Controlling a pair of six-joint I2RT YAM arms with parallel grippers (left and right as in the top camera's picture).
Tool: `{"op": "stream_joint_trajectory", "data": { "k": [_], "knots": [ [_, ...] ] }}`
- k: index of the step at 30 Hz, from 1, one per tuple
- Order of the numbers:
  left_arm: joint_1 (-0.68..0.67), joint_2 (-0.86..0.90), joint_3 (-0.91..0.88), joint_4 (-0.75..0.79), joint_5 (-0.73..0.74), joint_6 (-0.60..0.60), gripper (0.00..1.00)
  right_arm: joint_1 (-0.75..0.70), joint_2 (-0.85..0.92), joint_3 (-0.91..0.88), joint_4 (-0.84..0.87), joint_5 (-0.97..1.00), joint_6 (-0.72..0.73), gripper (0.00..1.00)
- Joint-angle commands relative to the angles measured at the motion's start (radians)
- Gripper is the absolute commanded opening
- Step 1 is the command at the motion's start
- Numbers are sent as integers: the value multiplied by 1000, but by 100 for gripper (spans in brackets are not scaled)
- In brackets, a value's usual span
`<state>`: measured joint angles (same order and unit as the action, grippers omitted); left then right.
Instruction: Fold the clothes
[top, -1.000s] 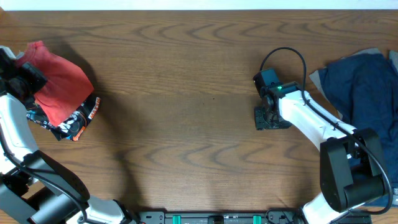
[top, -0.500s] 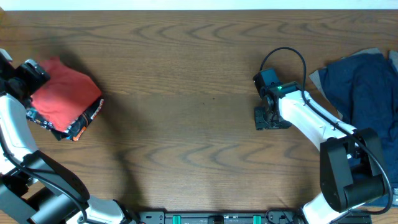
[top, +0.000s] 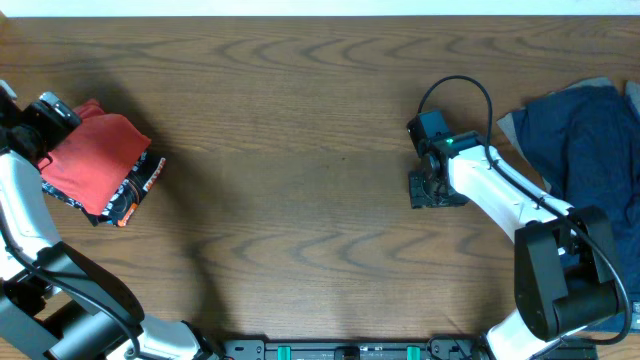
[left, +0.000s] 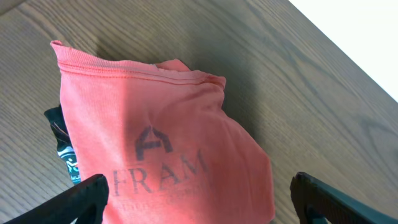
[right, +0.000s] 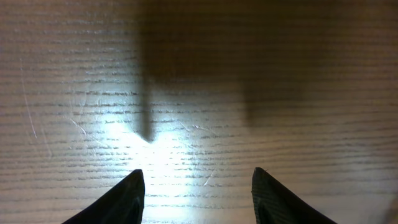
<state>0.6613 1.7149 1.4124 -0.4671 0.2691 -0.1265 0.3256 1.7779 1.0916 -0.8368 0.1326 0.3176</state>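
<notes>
Coral-red T-shirt (top: 95, 160): folded bundle at far left of the wood table (top: 300, 130), lying on top of the black printed garment (top: 138, 188). Left wrist view shows a stitched hem along its top edge.
Lettering: left wrist view gives only a faint dark "A" and "FRAM" on the fabric. A smaller line under it is too blurred to read, and the lower part runs off frame. Not visible from overhead.
Black printed garment: mostly hidden under the red one. Overhead shows just a strip with orange-white print at the lower right of the stack; the wrist view shows a sliver at the shirt's left. Print unreadable.
Left gripper (top: 45, 115): at the upper-left corner of the stack. Fingers (left: 87, 196) spread wide, one at each side of the wrist frame, only the tips in shot. Shirt lies below them, nothing pinched. Can't tell if they touch the cloth. Arm partly cut by the left frame edge.
Right gripper (top: 437, 190): right of centre, well apart from both piles. Fingers (right: 127, 199) parted over bare lit wood, holding nothing.
Navy garment (top: 585, 130): crumpled at the right edge, cut off by the frame, lower part hidden behind the right arm. Grey cloth (top: 508, 125) peeks out at its left edge; can't tell what it is.
</notes>
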Motion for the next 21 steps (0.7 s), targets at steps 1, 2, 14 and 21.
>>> {"op": "stream_joint_trajectory", "data": {
  "k": [1, 2, 14, 21],
  "knots": [
    [8, 10, -2, 1, -8, -18, 99, -6, 0, 13, 7, 21, 0, 54],
    [7, 12, -3, 1, -4, -18, 100, -6, 0, 13, 8, 21, 1, 55],
    [-151, 113, -4, -33, 112, 17, 98, -51, 1, 13, 126, -238, 111, 88],
    [-441, 155, -4, -95, 17, 25, 98, -139, 1, 13, 187, -347, 168, 99]
  ]
}}
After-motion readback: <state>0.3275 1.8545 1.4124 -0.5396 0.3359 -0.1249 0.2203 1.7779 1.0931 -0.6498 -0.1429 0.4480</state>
